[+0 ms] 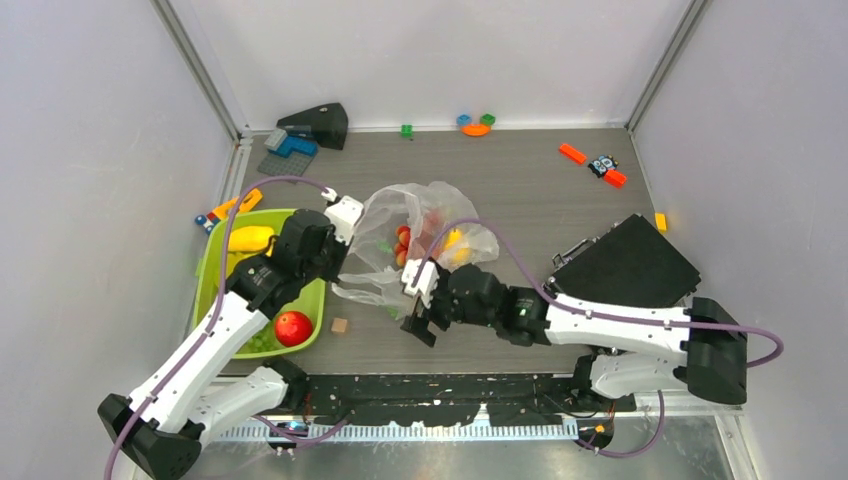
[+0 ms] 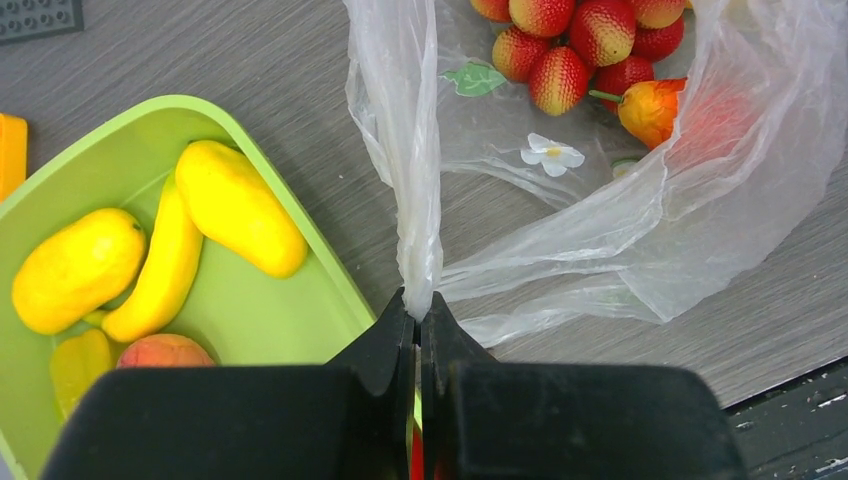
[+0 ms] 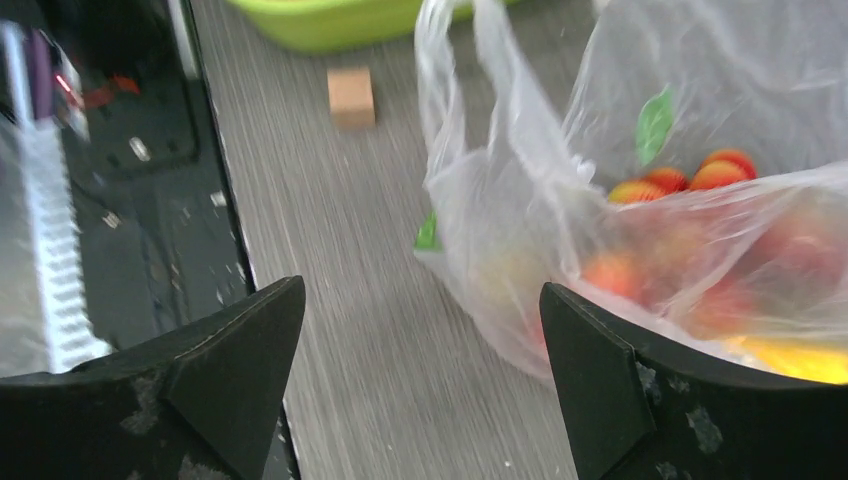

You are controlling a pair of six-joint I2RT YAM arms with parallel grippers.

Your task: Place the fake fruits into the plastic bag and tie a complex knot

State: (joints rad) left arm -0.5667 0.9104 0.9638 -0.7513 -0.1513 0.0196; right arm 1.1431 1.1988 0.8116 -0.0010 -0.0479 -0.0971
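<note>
left jaws clenched on a bunched strip of the plastic bag [image 1: 425,215], strip drawn taut
right jaws released, spread wide, nothing between them, just beside the bag's near edge
bag lies mid-worktop, mouth open, just right of the lime tray [image 1: 205,285]
in bag: at least seven strawberries [image 2: 558,80], one orange-red fruit [image 2: 650,110], one yellow fruit [image 1: 455,240]
in tray: four yellow pieces [image 2: 240,205], one peach [image 2: 165,352], one red apple [image 1: 293,327]
one wooden cube [image 1: 340,325] near the tray corner, one black box [image 1: 625,265] on the right, toy bricks [image 1: 585,155] scattered along the back
worktop [image 1: 540,200] grey wood-grain; pale walls [image 1: 420,50] on three sides, metal frame posts [image 1: 200,70] at the back corners
</note>
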